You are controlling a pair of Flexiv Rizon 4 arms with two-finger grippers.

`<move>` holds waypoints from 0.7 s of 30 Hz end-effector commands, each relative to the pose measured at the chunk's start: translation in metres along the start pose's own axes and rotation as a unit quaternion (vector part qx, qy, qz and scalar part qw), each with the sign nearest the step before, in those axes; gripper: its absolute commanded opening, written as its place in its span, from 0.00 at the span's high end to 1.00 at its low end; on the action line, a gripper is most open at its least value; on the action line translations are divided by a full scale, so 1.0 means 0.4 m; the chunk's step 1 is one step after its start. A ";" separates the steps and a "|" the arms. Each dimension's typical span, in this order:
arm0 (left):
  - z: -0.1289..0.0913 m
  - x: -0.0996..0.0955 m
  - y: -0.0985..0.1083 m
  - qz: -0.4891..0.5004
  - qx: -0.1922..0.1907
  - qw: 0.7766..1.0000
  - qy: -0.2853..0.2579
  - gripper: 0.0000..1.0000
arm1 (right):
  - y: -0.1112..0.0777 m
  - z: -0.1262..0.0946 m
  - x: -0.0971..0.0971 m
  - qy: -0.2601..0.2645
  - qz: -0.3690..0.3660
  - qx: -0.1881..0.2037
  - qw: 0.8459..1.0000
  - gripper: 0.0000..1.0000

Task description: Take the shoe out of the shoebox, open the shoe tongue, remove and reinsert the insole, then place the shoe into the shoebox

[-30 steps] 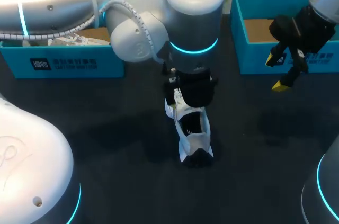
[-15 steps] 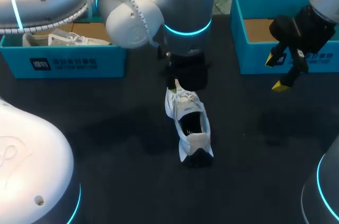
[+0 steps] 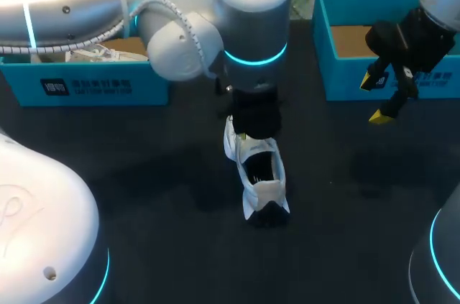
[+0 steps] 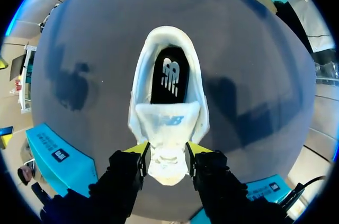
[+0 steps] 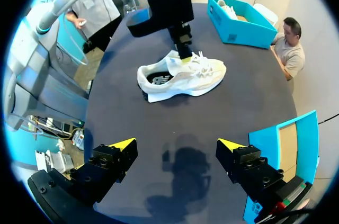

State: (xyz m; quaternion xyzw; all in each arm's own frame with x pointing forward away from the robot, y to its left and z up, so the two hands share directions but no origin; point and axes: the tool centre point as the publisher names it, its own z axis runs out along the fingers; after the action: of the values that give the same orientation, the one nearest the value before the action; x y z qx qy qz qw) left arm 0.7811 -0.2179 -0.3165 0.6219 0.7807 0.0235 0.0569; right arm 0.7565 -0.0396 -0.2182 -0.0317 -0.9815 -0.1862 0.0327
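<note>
Far-left corner of surface (image 3: pixel 165 174): left box (image 3: pixel 86 87), white print on its front, too small to read. Mid-surface: white shoe (image 3: pixel 260 174), long axis far-to-near, toe far, logo on insole. Left end effector (image 4: pixel 167 155) clamping its tongue. Right end effector (image 5: pixel 176 144) spread wide, empty, near right box (image 3: pixel 388 77).

Illegible white print on shoebox (image 3: pixel 86 87) front, white logo on insole (image 4: pixel 169 75)

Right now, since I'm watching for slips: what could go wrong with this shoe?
The left gripper straddles the shoe at its laces while the right gripper hangs open, well away. With the heel unheld, a pull may drag or tip it. The raised tongue could flop back over the insole.
</note>
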 end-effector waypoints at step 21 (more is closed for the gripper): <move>0.040 -0.003 -0.037 -0.006 0.012 1.000 -0.002 0.63 | -0.001 0.002 0.000 0.000 0.000 0.001 1.000 0.00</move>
State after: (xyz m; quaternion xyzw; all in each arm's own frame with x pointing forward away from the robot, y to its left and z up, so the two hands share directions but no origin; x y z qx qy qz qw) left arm 0.7706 -0.2206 -0.3290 0.6162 0.7857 0.0100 0.0530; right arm 0.7565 -0.0397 -0.2182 -0.0317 -0.9815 -0.1862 0.0327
